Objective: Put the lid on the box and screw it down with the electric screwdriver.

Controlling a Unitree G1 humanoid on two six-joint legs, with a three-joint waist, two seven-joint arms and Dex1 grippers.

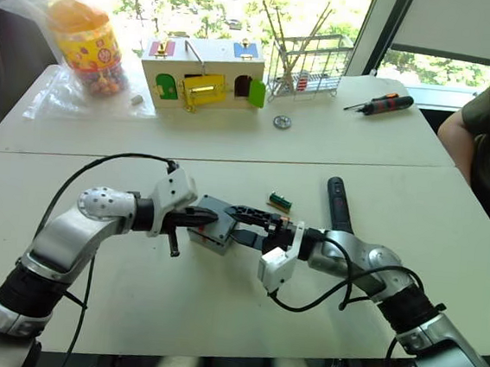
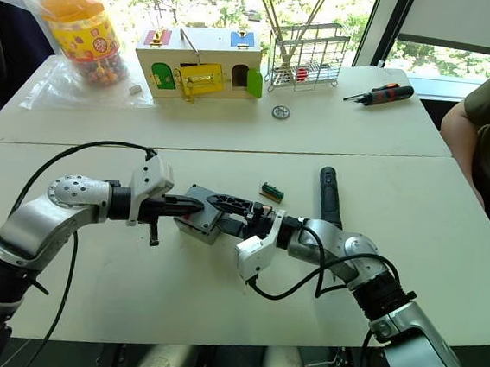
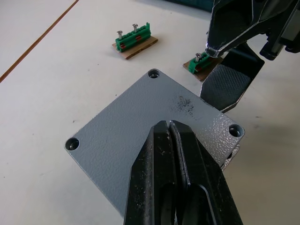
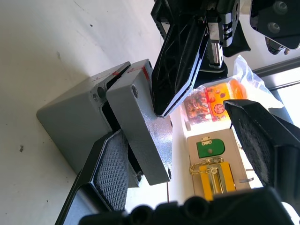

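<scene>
Grey lid [image 1: 211, 218] askew on box [image 1: 214, 235], mid-table, between both grippers. Left gripper [image 1: 197, 217] closed, pressing on lid; right gripper [image 1: 243, 222] open, 1 finger at the box's right side. Screwdriver [image 1: 339, 203] lying just right, untouched.

Left wrist: closed fingers [image 3: 180, 178] flat on lid; 3 corner holes visible, empty. Could skid off and shove lid further out of line.

Right wrist: lid overhanging box edge, a gap showing under it; holes would miss. No readable writing anywhere.
</scene>
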